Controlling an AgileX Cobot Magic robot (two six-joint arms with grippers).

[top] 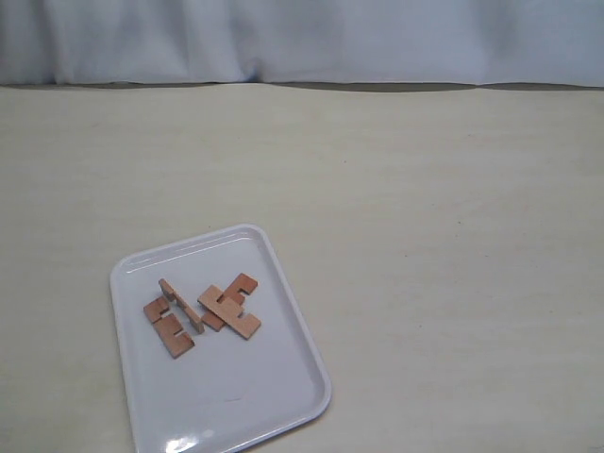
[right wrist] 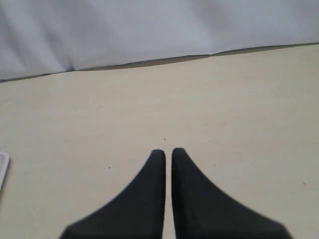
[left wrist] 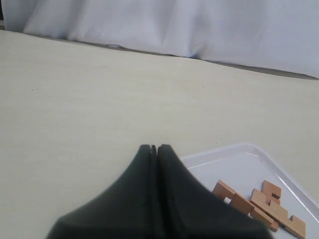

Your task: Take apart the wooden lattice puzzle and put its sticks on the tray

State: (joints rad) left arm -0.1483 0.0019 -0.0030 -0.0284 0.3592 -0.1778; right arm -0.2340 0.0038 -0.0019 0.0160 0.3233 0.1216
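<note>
Sticks (top: 229,307) lie loose on the tray (top: 245,401), lower left; probably light, stiff, best pinched across their narrow edges. Left gripper (left wrist: 153,148) and right gripper (right wrist: 168,151) are closed, empty.

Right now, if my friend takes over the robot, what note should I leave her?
Left gripper: shut, holding nothing, beside the tray.
Right gripper: shut, holding nothing, over the bare table.
Things: the sticks lie on the tray in two small heaps, one next to the other.
Done: there is no hash-shaped grid, and nothing wooden lies off the tray.
Left: sticks overlap within each heap. The pictures cannot show whether any are hooked together, so check that first.
</note>
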